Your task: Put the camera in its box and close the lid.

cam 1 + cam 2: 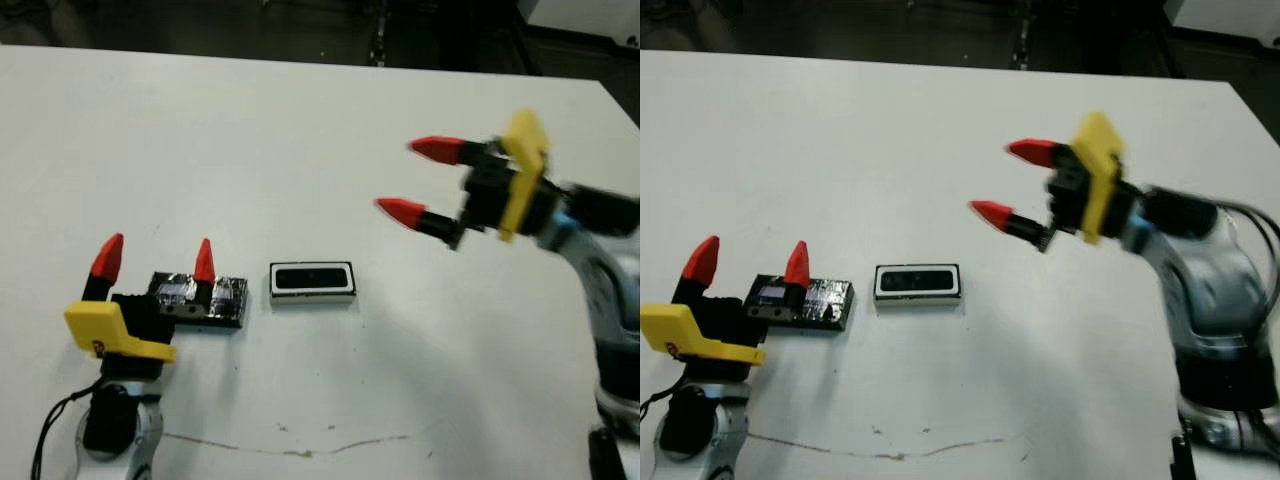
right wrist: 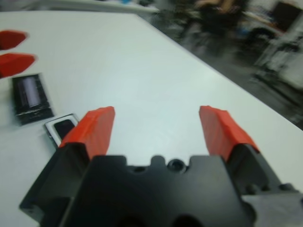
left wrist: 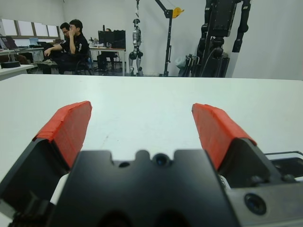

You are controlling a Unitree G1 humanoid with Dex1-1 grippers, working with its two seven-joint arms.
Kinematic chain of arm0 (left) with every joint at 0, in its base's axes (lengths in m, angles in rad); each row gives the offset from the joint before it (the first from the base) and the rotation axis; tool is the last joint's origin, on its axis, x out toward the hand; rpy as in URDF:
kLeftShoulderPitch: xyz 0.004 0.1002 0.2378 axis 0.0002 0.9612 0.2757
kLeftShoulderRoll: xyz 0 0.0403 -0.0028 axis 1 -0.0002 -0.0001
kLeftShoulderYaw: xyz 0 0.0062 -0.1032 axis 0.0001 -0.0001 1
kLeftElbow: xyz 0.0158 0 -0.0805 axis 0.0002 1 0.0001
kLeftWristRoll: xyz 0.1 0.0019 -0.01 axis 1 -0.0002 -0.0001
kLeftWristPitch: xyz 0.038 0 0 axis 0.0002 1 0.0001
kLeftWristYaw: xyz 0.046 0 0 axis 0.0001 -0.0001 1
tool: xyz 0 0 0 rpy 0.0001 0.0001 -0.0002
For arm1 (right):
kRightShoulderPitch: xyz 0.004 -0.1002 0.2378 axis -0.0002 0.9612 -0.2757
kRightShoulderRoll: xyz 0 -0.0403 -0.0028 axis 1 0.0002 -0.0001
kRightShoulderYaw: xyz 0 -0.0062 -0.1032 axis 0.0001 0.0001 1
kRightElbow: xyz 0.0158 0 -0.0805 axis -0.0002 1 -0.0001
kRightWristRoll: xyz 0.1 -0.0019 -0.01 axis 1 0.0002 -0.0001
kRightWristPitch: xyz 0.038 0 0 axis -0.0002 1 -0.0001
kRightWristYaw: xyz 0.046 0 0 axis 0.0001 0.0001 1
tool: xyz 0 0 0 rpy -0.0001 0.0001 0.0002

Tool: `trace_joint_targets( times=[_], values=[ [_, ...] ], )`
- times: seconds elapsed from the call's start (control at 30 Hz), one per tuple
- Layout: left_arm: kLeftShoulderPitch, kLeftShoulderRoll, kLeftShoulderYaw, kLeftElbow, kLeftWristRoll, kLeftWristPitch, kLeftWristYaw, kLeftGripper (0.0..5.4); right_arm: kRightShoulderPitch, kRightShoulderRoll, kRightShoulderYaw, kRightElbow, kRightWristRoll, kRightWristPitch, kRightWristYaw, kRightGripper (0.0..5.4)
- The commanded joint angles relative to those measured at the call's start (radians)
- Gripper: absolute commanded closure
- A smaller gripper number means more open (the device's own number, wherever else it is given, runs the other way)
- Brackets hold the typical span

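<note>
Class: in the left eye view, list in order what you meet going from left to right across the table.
Left gripper → lid, partly behind it → box with the camera inside → right gripper, raised above the table.

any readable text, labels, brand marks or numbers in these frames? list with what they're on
None readable.
Lid: glossy crinkled reflections only, no print legible.
Box: dark camera inside, no marking legible.
Left pincer and right pincer: plain red tips, yellow mounts, no lettering to make out.
Background monitors in the left wrist view: too small to read.
</note>
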Motion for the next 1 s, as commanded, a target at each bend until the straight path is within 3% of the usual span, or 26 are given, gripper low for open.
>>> trace_joint_targets(
  times=[0.03, 0.13, 0.27, 0.5, 0.63, 0.83, 1.0],
  values=[
    [0.003, 0.005, 0.008, 0.009, 0.004, 0.000, -0.001, 0.00, 0.155, 0.019, -0.075, -0.095, 0.040, -0.008, -0.074, 1.41],
    [-0.006, 0.012, 0.012, 0.013, 0.008, 0.002, -0.004, 0.00, 0.275, 0.043, -0.117, -0.159, 0.084, -0.022, -0.119, 1.95],
    [-0.024, 0.023, 0.021, 0.026, -0.004, -0.005, -0.019, 0.00, 0.432, 0.119, -0.140, -0.203, 0.078, -0.133, -0.196, 2.58],
    [-0.060, 0.079, 0.059, 0.023, -0.030, 0.003, -0.075, 0.00, 0.575, 0.231, -0.078, -0.183, 0.040, -0.309, -0.287, 3.72],
    [-0.076, 0.137, 0.087, -0.009, -0.061, 0.032, -0.124, 0.00, 0.589, 0.279, -0.041, -0.181, 0.030, -0.330, -0.361, 4.36],
    [-0.120, 0.305, 0.148, -0.057, -0.161, 0.125, -0.279, 0.00, 0.585, 0.335, -0.004, -0.170, 0.021, -0.365, -0.448, 5.38],
    [-0.187, 0.519, 0.228, -0.040, -0.284, 0.241, -0.479, 0.00, 0.576, 0.343, 0.012, -0.144, 0.024, -0.392, -0.468, 5.38]
  ],
)
